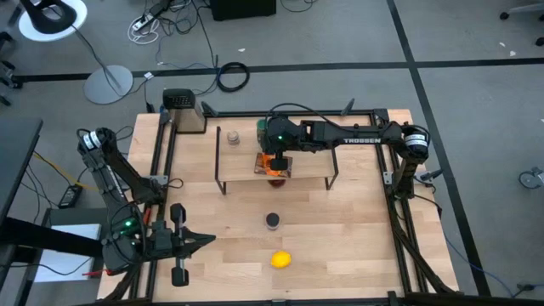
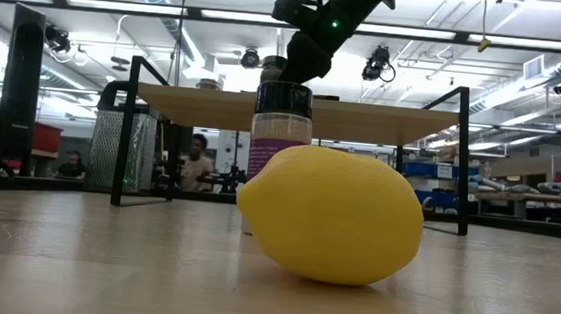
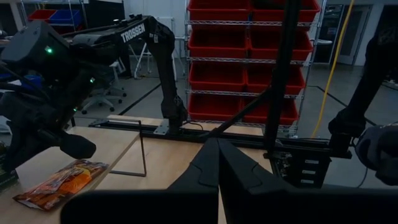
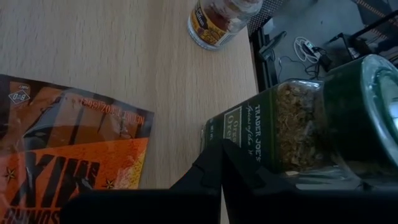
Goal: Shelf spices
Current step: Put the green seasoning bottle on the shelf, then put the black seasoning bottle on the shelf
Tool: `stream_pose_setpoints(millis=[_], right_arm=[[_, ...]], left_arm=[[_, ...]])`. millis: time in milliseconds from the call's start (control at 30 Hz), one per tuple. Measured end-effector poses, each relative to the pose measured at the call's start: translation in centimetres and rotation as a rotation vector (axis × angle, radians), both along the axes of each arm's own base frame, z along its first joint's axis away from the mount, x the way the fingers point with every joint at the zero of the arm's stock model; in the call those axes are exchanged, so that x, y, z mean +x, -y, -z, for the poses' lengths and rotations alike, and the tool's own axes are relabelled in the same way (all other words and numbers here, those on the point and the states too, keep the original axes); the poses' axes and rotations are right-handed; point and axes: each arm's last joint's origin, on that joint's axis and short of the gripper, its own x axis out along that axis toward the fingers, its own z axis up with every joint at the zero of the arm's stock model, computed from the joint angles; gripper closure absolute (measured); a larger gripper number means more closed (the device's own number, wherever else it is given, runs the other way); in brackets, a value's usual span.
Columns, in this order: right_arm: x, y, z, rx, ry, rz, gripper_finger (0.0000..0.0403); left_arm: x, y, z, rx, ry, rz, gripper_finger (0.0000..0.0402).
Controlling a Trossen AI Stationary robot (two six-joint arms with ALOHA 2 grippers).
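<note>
The shelf (image 1: 310, 166) stands mid-table, a light wooden board on thin black legs (image 2: 122, 130). On it lie the flat orange packet (image 1: 274, 163) (image 4: 68, 168) and stand the pale beige jar (image 1: 232, 136) (image 4: 217, 18) and the green jar (image 4: 298, 124). The purple jar with a black lid (image 1: 272, 221) (image 2: 281, 127) stands on the table in front of the shelf. My right gripper (image 1: 270, 149) (image 4: 221, 180) is shut, low over the shelf top between the packet and the green jar. My left gripper (image 1: 204, 242) (image 3: 217, 180) is shut and empty at the table's near left. My right gripper has its shut fingers (image 4: 239, 177) close beside the green jar's glass side (image 4: 273, 134), coming from above at a slant. Whether they touch the jar I cannot tell. The jar stands on the shelf top.
A yellow lemon (image 1: 280, 259) (image 2: 331, 216) lies near the table's near edge. A small dark red round thing (image 1: 276, 178) shows at the shelf's near edge. A metal grater-like box (image 1: 183, 110) stands at the far left. Black frame rails run along the table's sides.
</note>
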Motion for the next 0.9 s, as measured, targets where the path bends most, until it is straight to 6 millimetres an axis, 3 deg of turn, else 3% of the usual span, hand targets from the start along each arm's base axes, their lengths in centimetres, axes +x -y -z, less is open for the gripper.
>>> stream_pose_setpoints(millis=[667, 900], right_arm=[[-0.3, -0.1, 0.2, -0.024, -0.039, 0.029, 0.0403], [0.0, -3.6, -0.2, -0.039, -0.037, -0.060, 0.0403]], left_arm=[[0.0, 0.0, 0.0, 0.000, 0.000, 0.000, 0.0398], [0.0, 0.0, 0.0, 0.001, 0.000, 0.000, 0.0398]])
